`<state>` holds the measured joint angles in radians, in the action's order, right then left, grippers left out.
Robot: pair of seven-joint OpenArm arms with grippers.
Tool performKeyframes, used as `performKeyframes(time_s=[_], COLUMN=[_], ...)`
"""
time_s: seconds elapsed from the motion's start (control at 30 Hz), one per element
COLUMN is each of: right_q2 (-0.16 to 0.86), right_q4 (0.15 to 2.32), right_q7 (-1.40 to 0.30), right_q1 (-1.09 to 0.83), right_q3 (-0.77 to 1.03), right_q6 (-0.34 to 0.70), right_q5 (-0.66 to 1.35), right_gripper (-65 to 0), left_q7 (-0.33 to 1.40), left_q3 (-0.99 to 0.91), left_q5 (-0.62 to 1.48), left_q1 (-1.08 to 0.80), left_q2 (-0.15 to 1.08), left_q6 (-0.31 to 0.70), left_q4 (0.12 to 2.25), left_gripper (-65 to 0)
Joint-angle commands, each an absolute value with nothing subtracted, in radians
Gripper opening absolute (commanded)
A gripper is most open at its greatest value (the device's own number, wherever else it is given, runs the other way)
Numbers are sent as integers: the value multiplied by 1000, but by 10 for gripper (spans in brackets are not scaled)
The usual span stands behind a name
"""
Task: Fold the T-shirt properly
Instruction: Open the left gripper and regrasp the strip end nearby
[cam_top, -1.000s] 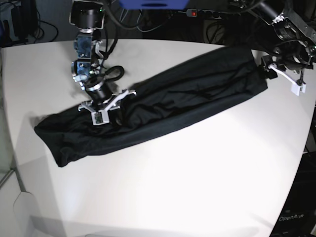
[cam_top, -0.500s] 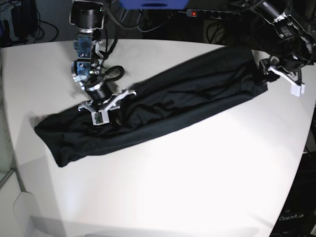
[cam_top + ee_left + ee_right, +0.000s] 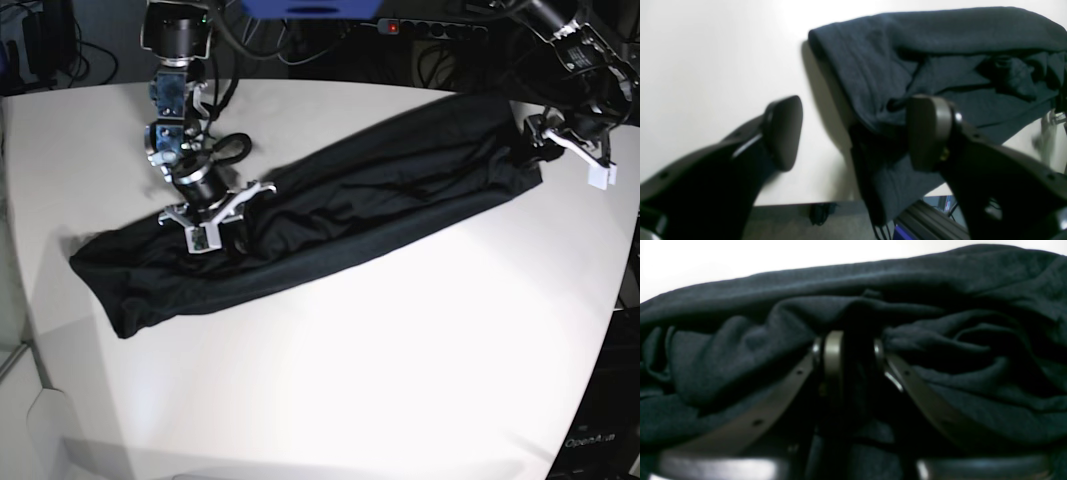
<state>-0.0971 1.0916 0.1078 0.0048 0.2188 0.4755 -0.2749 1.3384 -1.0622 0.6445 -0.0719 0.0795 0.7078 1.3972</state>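
Observation:
The black T-shirt [image 3: 330, 205] lies as a long folded band across the white table [image 3: 400, 350], from front left to back right. My right gripper [image 3: 208, 226] presses down on its left part. In the right wrist view its fingers [image 3: 833, 355] stand close together with bunched black fabric [image 3: 740, 350] between them. My left gripper [image 3: 562, 148] is at the shirt's right end by the table edge. In the left wrist view it [image 3: 855, 133] is wide open; the shirt's end [image 3: 907, 66] lies partly between the jaws and hangs over the edge.
A power strip [image 3: 430, 28] and cables lie behind the table's back edge. The table edge [image 3: 790, 202] runs just under my left gripper, with floor below. The table's right edge is close to the shirt's end.
My left arm has shifted and turned slightly at the shirt's right end. My right arm and the shirt have not visibly moved.

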Motion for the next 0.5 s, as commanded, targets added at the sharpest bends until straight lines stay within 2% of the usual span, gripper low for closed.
performKeyframes(time_s=[0.0,0.23,0.47], right_q2=[-90,-90,-90], right_q4=[1053,1053,1053], right_q7=[-143,-145,-145], right_q1=[-38,-38,-38], right_q3=[229,229,229], right_q6=[446,446,446], right_q5=[-378,-377,-375], right_gripper=[-518,-518,-518], left_q7=[1396,1396,1396], left_q3=[-1058,-967,-964], left_q5=[582,585,582], left_q1=[-82,-94,-96], left_q2=[71,65,47], left_q6=[698,698,698], left_q4=[1389,1389,1389], left_gripper=[-178,-179,-179])
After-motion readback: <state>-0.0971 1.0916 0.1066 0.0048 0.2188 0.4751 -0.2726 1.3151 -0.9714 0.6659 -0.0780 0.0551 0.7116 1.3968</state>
